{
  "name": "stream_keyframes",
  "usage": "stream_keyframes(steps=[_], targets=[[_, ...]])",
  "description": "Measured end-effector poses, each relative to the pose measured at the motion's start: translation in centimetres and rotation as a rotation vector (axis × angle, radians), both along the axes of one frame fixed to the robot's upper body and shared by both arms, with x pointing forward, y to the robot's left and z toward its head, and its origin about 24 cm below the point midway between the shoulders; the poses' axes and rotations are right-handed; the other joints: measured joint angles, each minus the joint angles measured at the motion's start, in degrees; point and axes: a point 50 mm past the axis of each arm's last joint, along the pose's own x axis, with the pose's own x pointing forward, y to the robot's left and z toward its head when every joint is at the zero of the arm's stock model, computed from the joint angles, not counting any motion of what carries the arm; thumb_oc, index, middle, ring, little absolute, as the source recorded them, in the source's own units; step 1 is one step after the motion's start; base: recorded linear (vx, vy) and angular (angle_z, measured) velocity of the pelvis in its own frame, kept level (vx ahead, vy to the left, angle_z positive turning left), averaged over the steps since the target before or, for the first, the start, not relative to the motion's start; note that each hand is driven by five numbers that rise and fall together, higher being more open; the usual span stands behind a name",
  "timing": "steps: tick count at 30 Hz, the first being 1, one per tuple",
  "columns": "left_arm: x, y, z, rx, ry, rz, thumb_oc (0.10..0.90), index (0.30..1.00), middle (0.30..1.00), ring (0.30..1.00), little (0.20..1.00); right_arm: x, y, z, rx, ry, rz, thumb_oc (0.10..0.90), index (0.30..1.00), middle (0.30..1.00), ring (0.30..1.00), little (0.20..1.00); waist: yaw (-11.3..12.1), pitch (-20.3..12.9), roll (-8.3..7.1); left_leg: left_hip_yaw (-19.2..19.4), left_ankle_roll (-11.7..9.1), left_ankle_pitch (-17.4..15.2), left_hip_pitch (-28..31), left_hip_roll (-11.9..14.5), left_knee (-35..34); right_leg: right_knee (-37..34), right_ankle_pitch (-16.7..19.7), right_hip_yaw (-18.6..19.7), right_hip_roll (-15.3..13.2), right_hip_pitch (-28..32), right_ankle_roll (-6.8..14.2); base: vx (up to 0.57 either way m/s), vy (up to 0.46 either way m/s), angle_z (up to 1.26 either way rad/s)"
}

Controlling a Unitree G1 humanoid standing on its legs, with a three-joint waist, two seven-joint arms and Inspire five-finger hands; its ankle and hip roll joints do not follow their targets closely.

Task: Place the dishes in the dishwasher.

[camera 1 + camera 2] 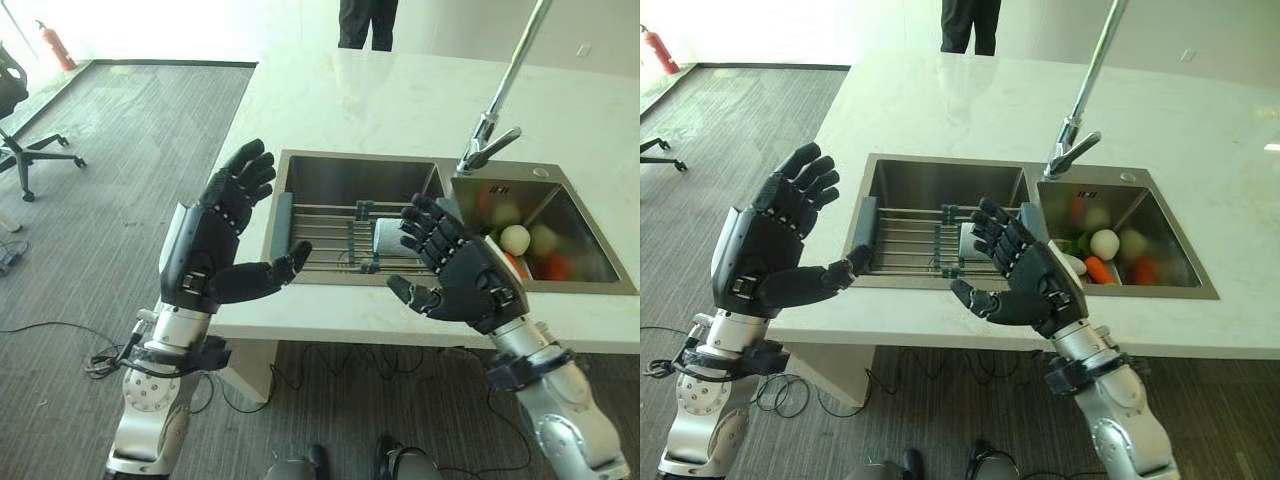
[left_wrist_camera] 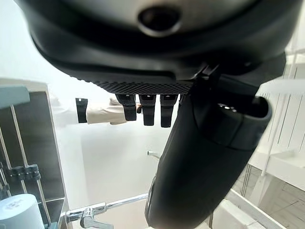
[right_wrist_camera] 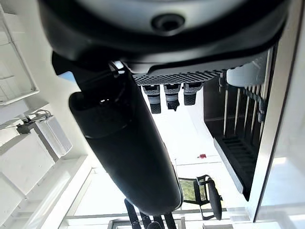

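Both hands hang open and empty at centre frame, the left hand [image 1: 215, 240] and right hand [image 1: 462, 275] flanking a sink [image 1: 345, 170]. A pale cup [image 1: 388, 240] sits on the rack [image 1: 320, 235] there; nothing appears loaded yet.

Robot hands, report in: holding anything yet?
Left hand open, empty. Right hand open, empty, above sink edge. White cup on metal sink rack. Vegetables in right basin.
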Motion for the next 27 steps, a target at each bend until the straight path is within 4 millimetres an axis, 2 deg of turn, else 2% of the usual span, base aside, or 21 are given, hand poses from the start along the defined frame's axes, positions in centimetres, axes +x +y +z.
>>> stream_keyframes(steps=[1, 2, 3, 4, 5, 10, 15, 19, 20, 22, 24, 27], targets=[[0.0, -0.3, -0.2, -0.024, 0.003, -0.002, 0.800, 0.900, 0.900, 0.900, 0.900, 0.1, 0.0, 0.1, -0.009, -0.008, -0.013, 0.800, 0.900, 0.900, 0.900, 0.900, -0.1, 0.2, 0.35, 0.1, -2.7, -1.9, -3.4, 1.9, 5.5, 0.4, -0.2, -0.7, 0.0, -0.2, -1.7, 0.00, 0.074, 0.07], [0.1, -0.5, -0.3, -0.021, 0.007, -0.013, 0.800, 0.900, 0.900, 0.900, 0.900, 0.1, 0.0, -0.1, -0.008, -0.007, -0.019, 0.800, 0.900, 0.900, 0.900, 0.900, -0.6, 0.2, 0.49, 0.5, -3.3, -2.4, -3.8, 4.0, 7.0, 0.4, -0.5, -1.5, 0.3, 0.0, -2.2, 0.04, 0.147, 0.18], [0.2, -1.1, -0.3, -0.013, 0.002, -0.035, 0.800, 0.900, 0.900, 0.900, 0.900, 0.2, 0.1, -0.1, -0.010, -0.010, -0.020, 0.800, 0.900, 0.900, 0.900, 0.900, -1.6, 0.2, 1.06, -2.4, -3.7, -2.5, -3.0, 6.2, 5.4, 0.7, -1.3, -1.5, 0.6, 0.3, -1.8, 0.05, 0.121, 0.17], [0.3, -1.2, -0.1, -0.001, -0.009, -0.038, 0.800, 0.900, 0.900, 0.900, 0.900, 0.2, 0.0, 0.1, -0.016, -0.018, -0.021, 0.800, 0.900, 0.900, 0.900, 0.900, -2.1, 0.2, 1.93, -4.6, -4.0, -2.3, -1.9, 6.5, 3.7, 0.9, -1.5, -1.6, 0.6, 0.2, -1.3, 0.09, 0.129, 0.13], [0.6, -1.3, 0.3, 0.001, -0.026, -0.040, 0.800, 0.900, 0.900, 0.900, 0.900, 0.1, -0.2, 0.1, -0.013, -0.018, -0.037, 0.800, 0.900, 0.900, 0.900, 0.900, -2.6, 0.2, 2.84, -4.1, -5.9, -1.5, -0.4, 6.7, 1.4, 1.8, -1.9, -1.5, -0.1, 0.3, -0.7, 0.08, 0.072, 0.05], [1.1, -1.4, 1.8, 0.072, -0.089, -0.043, 0.800, 0.900, 0.900, 0.900, 0.900, 0.2, 0.2, 0.0, -0.022, -0.027, -0.047, 0.800, 0.900, 0.900, 0.900, 0.900, -2.0, -0.1, 2.92, -4.3, -4.6, -1.1, -0.4, 4.8, 1.6, 1.4, -0.9, -1.5, -2.0, 0.5, 0.3, 0.04, 0.069, 0.09], [1.2, -0.4, 2.9, 0.304, -0.106, -0.021, 0.800, 0.900, 0.900, 0.900, 0.900, 0.2, 0.2, 0.1, -0.020, -0.033, -0.049, 0.800, 0.900, 0.900, 0.900, 0.900, -2.2, -0.3, 2.95, -3.7, -4.3, -1.1, -0.2, 4.6, 1.9, -0.3, 0.6, -1.4, -2.0, 1.3, 1.0, 0.01, 0.068, -0.04], [3.0, 0.3, 4.9, 0.475, -0.141, 0.026, 0.800, 0.900, 0.900, 0.900, 0.900, 0.8, 0.6, 0.5, -0.020, -0.047, -0.039, 0.800, 0.900, 0.900, 0.900, 0.900, -3.4, -1.9, 3.09, -2.4, -4.0, -1.3, 0.8, 4.6, 1.4, -1.4, 1.3, 0.0, -1.7, 1.7, 1.3, 0.01, 0.066, -0.14], [3.4, 0.4, 4.9, 0.492, -0.128, 0.028, 0.800, 0.900, 0.900, 0.900, 0.900, 0.9, 0.7, 0.6, -0.023, -0.050, -0.034, 0.800, 0.900, 0.900, 0.900, 0.900, -3.4, -2.4, 3.43, -2.3, -3.8, -1.4, 0.8, 4.7, 1.5, -1.4, 1.3, 0.0, -1.7, 1.7, 1.3, -0.01, 0.054, -0.21], [4.0, 0.7, 4.9, 0.530, -0.103, 0.040, 0.800, 0.900, 0.900, 0.900, 0.900, 1.1, 0.8, 0.7, -0.039, -0.050, -0.021, 0.800, 0.900, 0.900, 0.900, 0.900, -5.1, -3.6, 4.24, -1.7, -3.7, -1.5, 0.9, 4.6, 1.6, -1.9, 1.6, 0.5, -1.7, 1.7, 1.4, 0.01, 0.059, -0.13], [5.4, 1.3, 5.0, 0.592, -0.059, 0.067, 0.800, 0.900, 0.900, 0.900, 0.900, 1.5, 0.7, 0.5, -0.068, -0.035, -0.014, 0.800, 0.900, 0.900, 0.900, 0.900, -5.1, -4.1, 4.83, -0.6, -3.6, -1.5, 1.6, 4.7, 1.5, -1.7, 1.8, 1.6, -1.6, 1.6, 1.4, 0.03, 0.051, -0.24], [6.5, 2.2, 4.1, 0.607, 0.027, 0.108, 0.800, 0.900, 0.900, 0.900, 0.900, 1.5, 0.6, 0.5, -0.081, -0.027, -0.010, 0.800, 0.900, 0.900, 0.900, 0.900, -6.4, -4.8, 5.99, 0.3, -3.5, -1.8, 2.0, 4.7, 1.4, -1.8, 1.7, 2.6, -1.4, 1.4, 1.9, 0.02, 0.040, -0.18]])
